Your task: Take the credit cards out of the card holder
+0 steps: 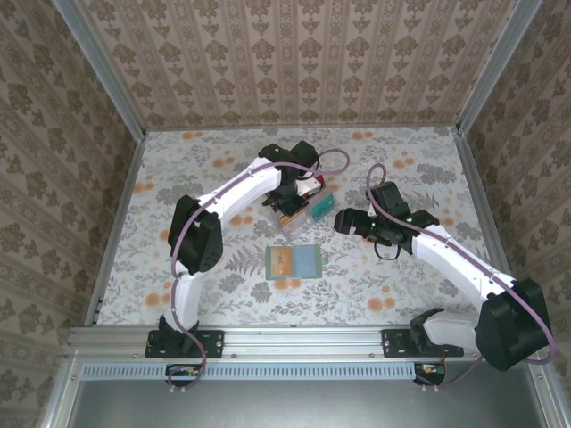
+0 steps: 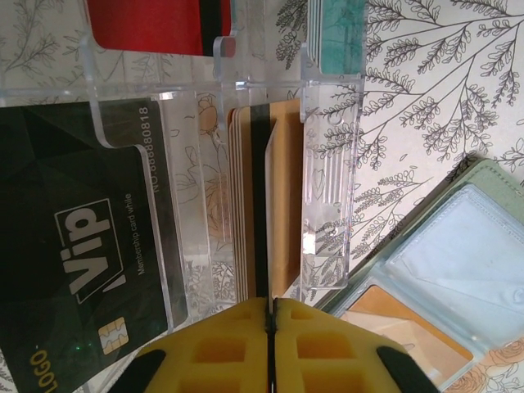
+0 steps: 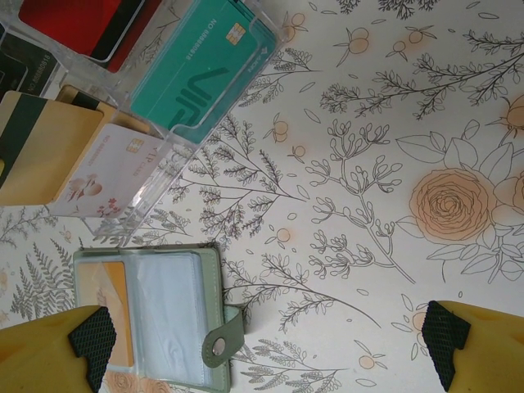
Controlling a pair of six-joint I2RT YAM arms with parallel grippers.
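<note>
The left gripper [image 2: 270, 315] is over the clear tray [image 2: 327, 164] at the far side of the table [image 3: 368, 123]. Its yellow fingers [image 2: 221, 352] are pressed almost together, with only a thin seam between them, and the edge of the tan card [image 3: 45, 160] runs straight into this seam, so the card looks pinched there. This card has a dark stripe and sits tilted above a white card with flowers [image 3: 106, 168] in one compartment of the tray. The black card [image 2: 74, 246] with white marks, the red card [image 2: 147, 24] and the teal card [image 3: 205, 70] each lie in their own compartments of the same tray. The card holder [image 3: 172, 315] lies open and flat on the table, just beside the tray on the near side, and one orange-tan card [image 3: 115, 311] is in its left pocket. The right gripper [image 3: 268, 340] hangs above the table next to the holder, its fingers spread wide and holding nothing
</note>
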